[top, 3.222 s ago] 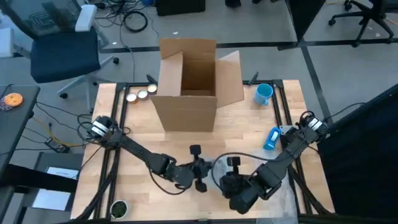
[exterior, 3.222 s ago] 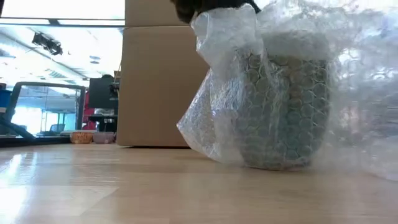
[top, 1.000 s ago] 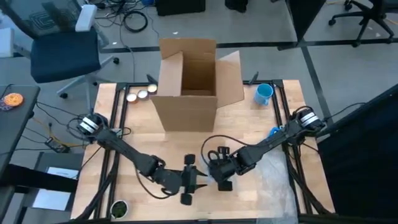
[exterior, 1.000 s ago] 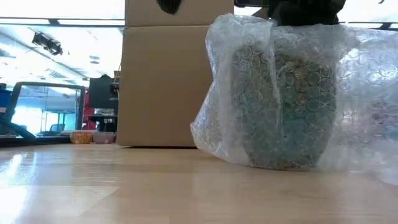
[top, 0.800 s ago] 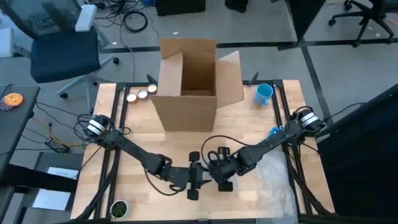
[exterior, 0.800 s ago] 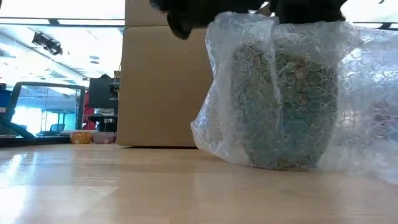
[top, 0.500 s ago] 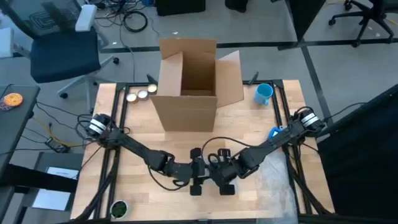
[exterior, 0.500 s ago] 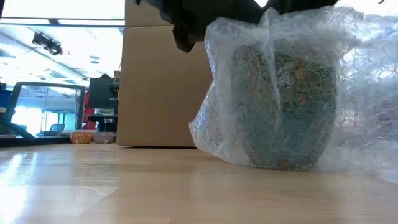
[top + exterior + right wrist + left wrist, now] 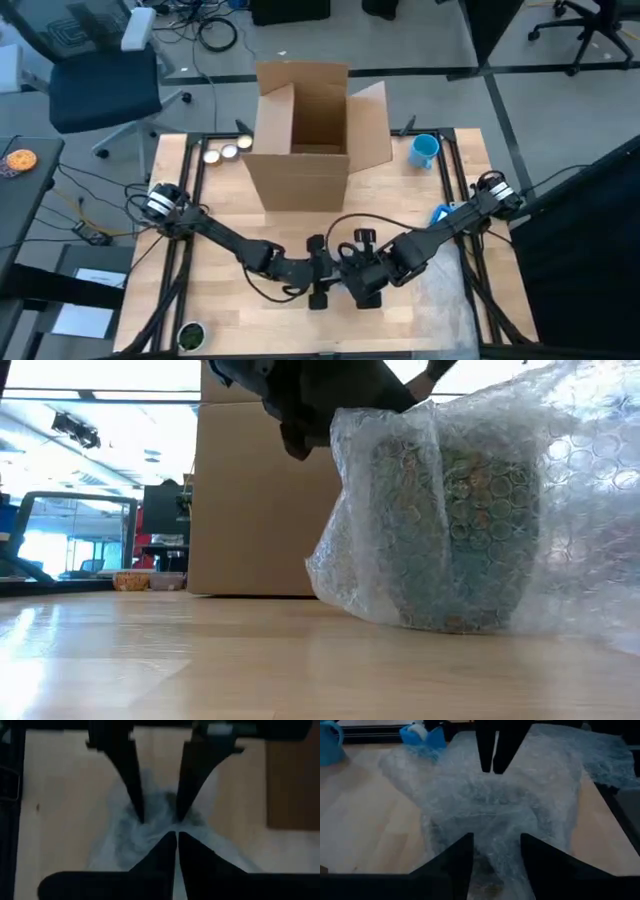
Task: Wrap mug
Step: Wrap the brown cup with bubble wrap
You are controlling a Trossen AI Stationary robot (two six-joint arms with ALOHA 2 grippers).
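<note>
Wooden table [image 9: 220, 200], low view shows bubble-wrapped mug [image 9: 455, 530], right hand [image 9: 176, 836] pinching wrap, left hand [image 9: 495, 847] spread

Place: a robotics lab or office workspace.
Table [image 9: 220, 215]: light wood top in a black metal frame, standing on a grey floor.
Seating: a blue office chair [image 9: 100, 75] beside the table, another chair [image 9: 585, 25] at the far corner.
Cables [image 9: 215, 30]: loose black coils lying on the floor behind the table.
Side desk [image 9: 20, 170]: dark, at the left edge, with papers below it.
Background in the low view: bright ceiling lights [image 9: 100, 375] and glass partitions [image 9: 70, 535] of an open room.
</note>
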